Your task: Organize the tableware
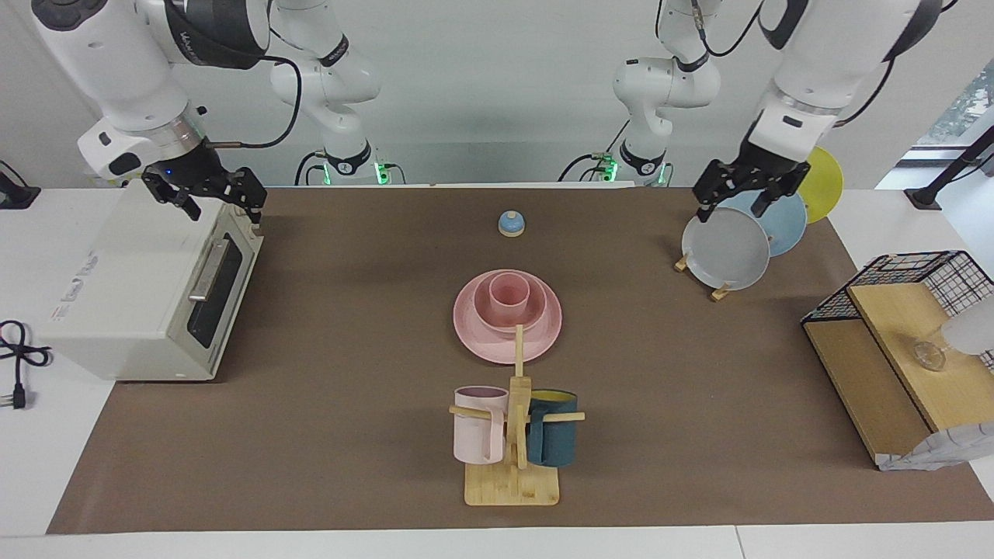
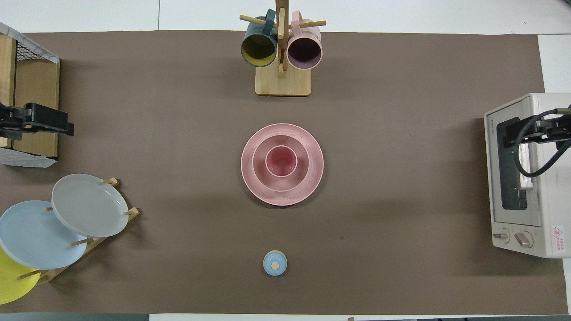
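Matte pink tumbler (image 1: 510, 292) in rounded bowl (image 1: 509, 313) on flat plate (image 1: 543, 334).

Cup (image 1: 510, 293) in bowl (image 1: 491, 314), bowl on plate (image 1: 474, 335); mug rack (image 1: 513, 473) farther from robots.

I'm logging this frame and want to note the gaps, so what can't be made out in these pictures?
- Yellow plate: partly covered by the left hand in the facing view, cut by the edge in the overhead view.
- Pink plate: the mug stand's post crosses its rim in the facing view.
- Right hand: cut by the edge in the overhead view.
- Wire basket: cropped in both views.
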Available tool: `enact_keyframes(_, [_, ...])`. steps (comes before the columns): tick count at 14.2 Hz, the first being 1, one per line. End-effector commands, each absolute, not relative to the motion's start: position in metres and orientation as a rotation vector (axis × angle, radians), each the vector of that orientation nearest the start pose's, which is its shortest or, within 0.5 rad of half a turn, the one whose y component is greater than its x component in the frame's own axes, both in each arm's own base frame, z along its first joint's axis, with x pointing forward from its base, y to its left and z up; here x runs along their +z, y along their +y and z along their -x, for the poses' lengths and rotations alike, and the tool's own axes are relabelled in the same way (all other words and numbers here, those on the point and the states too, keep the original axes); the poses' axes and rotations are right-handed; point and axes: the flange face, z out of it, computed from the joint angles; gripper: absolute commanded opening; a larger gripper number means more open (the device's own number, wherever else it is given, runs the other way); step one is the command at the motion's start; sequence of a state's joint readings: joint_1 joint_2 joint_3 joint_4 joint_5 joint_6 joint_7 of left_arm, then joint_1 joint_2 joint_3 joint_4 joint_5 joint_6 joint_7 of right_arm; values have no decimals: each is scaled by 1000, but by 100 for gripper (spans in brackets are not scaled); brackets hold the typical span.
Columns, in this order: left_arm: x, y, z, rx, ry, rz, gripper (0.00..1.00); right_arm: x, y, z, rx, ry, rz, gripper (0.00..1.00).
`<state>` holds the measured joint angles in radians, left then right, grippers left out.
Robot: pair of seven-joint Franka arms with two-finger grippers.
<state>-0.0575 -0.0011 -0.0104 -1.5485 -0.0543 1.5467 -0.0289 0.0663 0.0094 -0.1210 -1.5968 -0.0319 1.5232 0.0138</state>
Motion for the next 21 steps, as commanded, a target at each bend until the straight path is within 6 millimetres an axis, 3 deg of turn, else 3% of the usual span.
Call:
enact_keyframes(1, [623, -42, -537, 12, 148, 3190, 100, 607, -36, -547, 130, 80, 3138, 100])
enact_keyframes(5, [613, -45, -529, 41, 152, 3178, 100, 607, -35, -546, 135, 75, 3136, 100])
enact_keyframes(8, [614, -44, -527, 43, 145, 3169, 100, 607, -35, -546, 137, 77, 3136, 100])
enact_keyframes(10, [619, -54, -525, 50, 178, 3084, 100, 607, -35, -546, 137, 75, 3137, 100])
enact_keyframes(13, [640, -54, -501, 86, 114, 3084, 100, 607, -35, -546, 137, 75, 3136, 100])
enact_keyframes(14, [633, -56, -496, 118, 104, 3080, 100, 607, -35, -546, 137, 75, 3137, 100])
enact_keyframes(15, [630, -58, -498, 102, 108, 3084, 100, 606, -35, -546, 140, 75, 3137, 100])
enact_keyframes(18, [609, -59, -529, 76, 101, 3168, 100, 606, -34, -546, 140, 72, 3137, 100])
enact_keyframes(21, [616, -61, -529, 67, 104, 3169, 100, 606, -35, -546, 142, 75, 3137, 100])
